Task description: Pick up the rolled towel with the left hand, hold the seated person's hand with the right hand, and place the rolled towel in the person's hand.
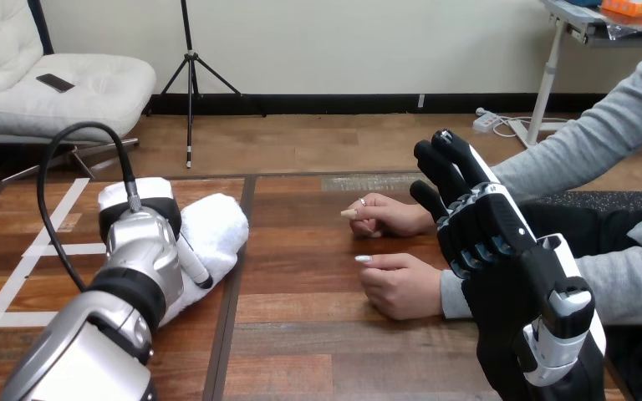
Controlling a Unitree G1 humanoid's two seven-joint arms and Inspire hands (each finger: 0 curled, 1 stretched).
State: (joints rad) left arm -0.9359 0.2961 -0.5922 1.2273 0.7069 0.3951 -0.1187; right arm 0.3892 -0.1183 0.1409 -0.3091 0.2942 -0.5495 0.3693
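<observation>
- The left robot hand rests on the rolled towel toward the worktop's left edge. I cannot tell if it grips, so a lift may drop or unroll the towel.
- The right robot hand is open beside the person's farther hand and nearer hand, holding neither; a careless closing could pinch.
- The wooden worktop is flat, with white tape lines at its left.

The left forearm is silver with black bands, the right hand black with white shells.
</observation>
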